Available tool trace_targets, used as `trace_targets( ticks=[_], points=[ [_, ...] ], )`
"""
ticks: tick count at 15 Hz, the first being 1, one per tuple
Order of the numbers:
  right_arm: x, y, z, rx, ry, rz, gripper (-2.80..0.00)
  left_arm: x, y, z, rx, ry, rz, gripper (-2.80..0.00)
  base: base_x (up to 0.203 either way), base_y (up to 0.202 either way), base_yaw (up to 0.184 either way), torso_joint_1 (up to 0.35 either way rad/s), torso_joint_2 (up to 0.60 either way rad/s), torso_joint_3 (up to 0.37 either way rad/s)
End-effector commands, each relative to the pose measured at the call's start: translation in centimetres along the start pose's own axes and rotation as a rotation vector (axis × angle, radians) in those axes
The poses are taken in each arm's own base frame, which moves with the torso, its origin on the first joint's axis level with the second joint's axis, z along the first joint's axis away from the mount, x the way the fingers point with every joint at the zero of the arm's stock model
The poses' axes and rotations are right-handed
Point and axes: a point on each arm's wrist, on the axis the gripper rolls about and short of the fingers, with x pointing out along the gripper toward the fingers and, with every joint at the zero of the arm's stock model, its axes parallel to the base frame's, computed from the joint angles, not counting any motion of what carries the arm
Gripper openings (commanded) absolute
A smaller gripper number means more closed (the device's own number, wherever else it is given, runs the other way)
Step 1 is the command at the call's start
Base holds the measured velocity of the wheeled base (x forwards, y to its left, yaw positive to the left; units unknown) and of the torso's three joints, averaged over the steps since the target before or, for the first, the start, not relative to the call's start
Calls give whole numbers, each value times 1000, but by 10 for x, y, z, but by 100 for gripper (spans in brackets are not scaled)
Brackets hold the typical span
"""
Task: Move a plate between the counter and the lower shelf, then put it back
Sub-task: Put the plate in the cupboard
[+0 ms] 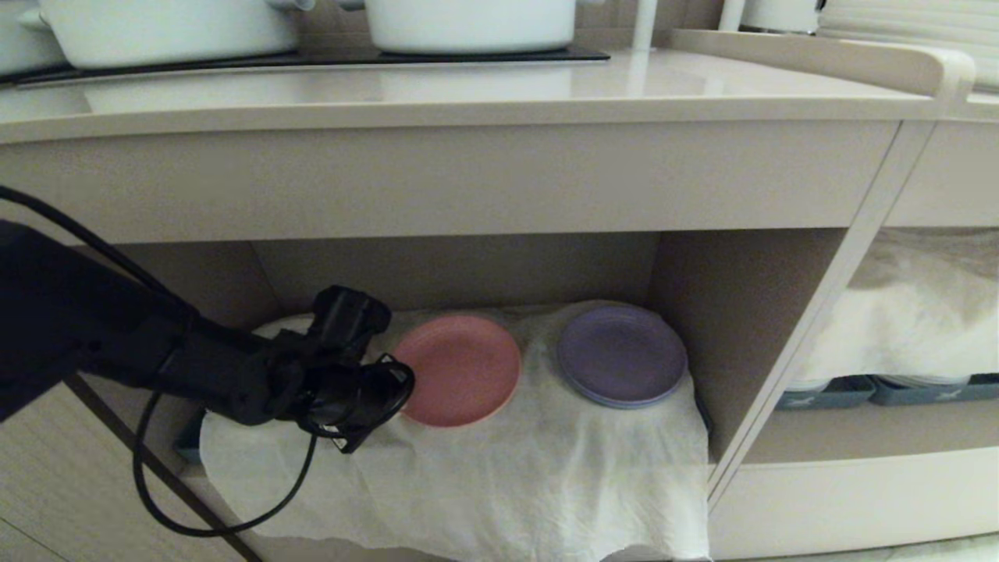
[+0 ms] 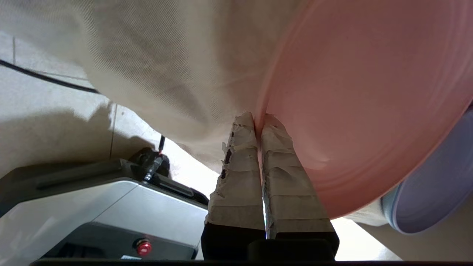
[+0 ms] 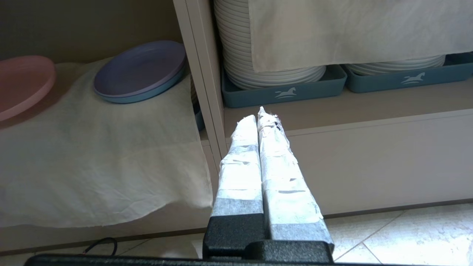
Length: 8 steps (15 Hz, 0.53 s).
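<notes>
On the lower shelf [image 1: 499,484], the plate [image 1: 460,371], judged light, stiff and slippery, is pinched at its left rim by the left gripper [image 2: 258,122], beside a purple plate [image 1: 622,355].

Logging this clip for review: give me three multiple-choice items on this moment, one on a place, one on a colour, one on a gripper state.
1. Where is the pink plate?
A. on the counter
B. on the cloth-lined lower shelf
C. on the floor

2. What colour is the plate beside it?
A. purple
B. green
C. black

3. How is the left gripper?
A. wide open above the counter
B. out of sight
C. shut on the pink plate's rim

Answers: 1 B, the head view shows it over the white cloth. 2 A, the purple plate sits to its right. 3 C, the wrist view shows taped fingers pinching the rim.
</notes>
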Motion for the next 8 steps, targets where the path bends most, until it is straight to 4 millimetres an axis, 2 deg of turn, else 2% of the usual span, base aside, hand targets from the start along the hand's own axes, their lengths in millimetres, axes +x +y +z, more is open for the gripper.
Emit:
trace_targets(
  ticks=[1,8],
  points=[
    [0,0,0,1,0,0,-280,2,-1,1,-6,-1,2,-280,0,0,0,0,0,0],
    [0,0,0,1,0,0,-280,7,0,11,-23,-16,11,-280,0,0,0,0,0,0]
  ],
)
